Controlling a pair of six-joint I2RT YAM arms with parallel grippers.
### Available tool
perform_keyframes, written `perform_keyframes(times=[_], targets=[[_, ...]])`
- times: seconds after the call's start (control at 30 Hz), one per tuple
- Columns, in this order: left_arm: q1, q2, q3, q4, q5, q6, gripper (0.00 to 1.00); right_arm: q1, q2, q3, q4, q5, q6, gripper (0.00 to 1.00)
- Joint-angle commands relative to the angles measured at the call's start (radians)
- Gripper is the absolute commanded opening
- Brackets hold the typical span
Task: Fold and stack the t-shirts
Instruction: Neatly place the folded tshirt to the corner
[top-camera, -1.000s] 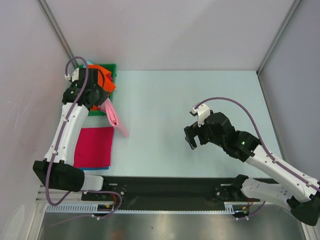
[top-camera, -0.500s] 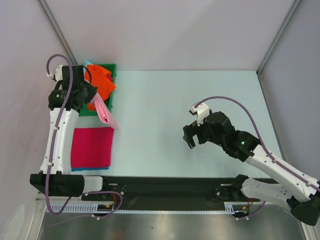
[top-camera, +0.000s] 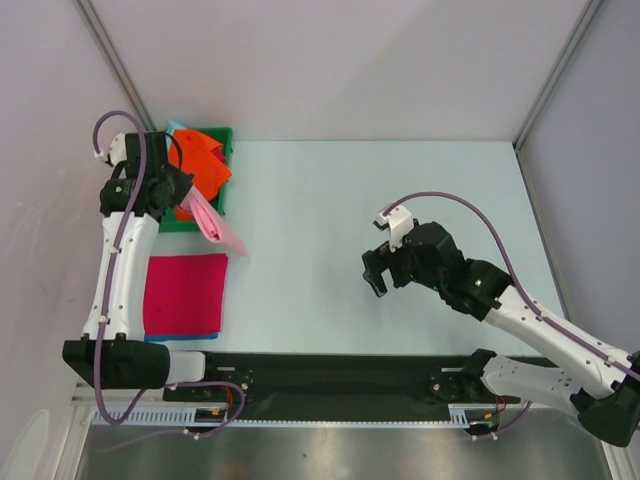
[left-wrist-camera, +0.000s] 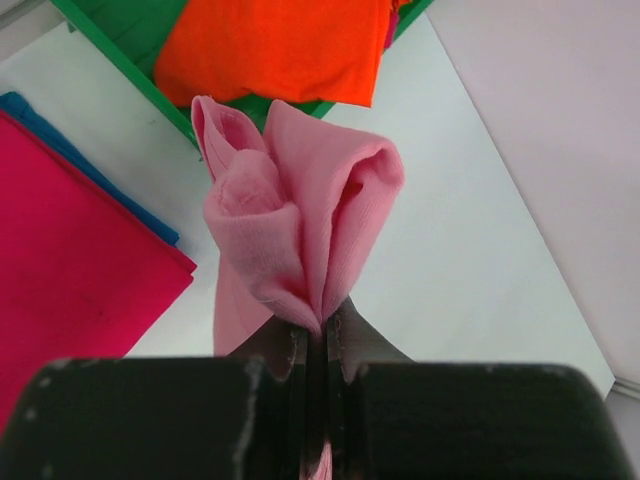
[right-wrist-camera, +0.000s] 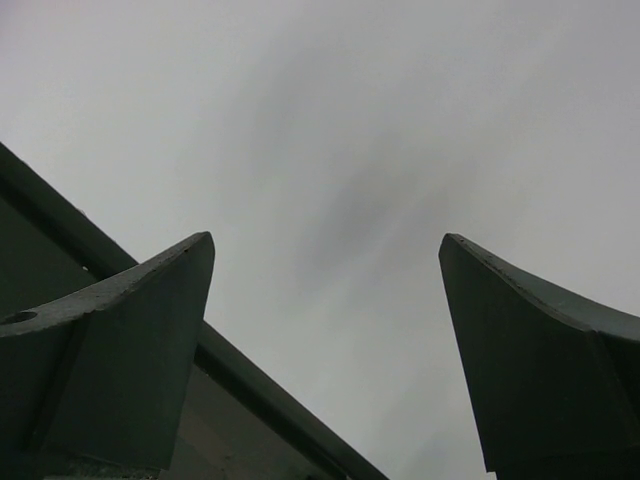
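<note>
My left gripper (top-camera: 190, 198) is shut on a bunched pink t-shirt (top-camera: 218, 225), holding it in the air beside the green bin (top-camera: 222, 140); the wrist view shows the pink shirt (left-wrist-camera: 300, 225) pinched between the closed jaws (left-wrist-camera: 318, 335). An orange t-shirt (top-camera: 203, 160) lies in the bin, also seen in the wrist view (left-wrist-camera: 275, 45). A folded magenta t-shirt (top-camera: 185, 292) lies on a blue one (top-camera: 180, 337) at the near left. My right gripper (top-camera: 378, 272) is open and empty over the table's middle (right-wrist-camera: 325, 250).
The green bin (left-wrist-camera: 120, 60) stands at the far left corner. Grey walls enclose the table on three sides. A black rail (top-camera: 330, 385) runs along the near edge.
My left arm swung back toward the bin, lifting the pink shirt up and left. The right gripper crept slightly left.
</note>
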Motion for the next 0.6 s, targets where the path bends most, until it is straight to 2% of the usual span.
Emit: perform_keyframes(times=[0.0,0.33,0.57], targets=[[0.034,-0.027,-0.025,0.082,-0.006,-0.027,0.0,0.001,0.008,-0.006,0.048,-0.008,-0.007,1.0],[0.114,-0.055,-0.179,0.217,0.047,-0.041,0.0,-0.002,0.054,-0.009,0.084,-0.04,-0.01,1.0],[0.149,-0.024,-0.138,0.209,0.069,-0.028,0.0,-0.002,0.08,-0.012,0.099,-0.057,0.004,1.0]])
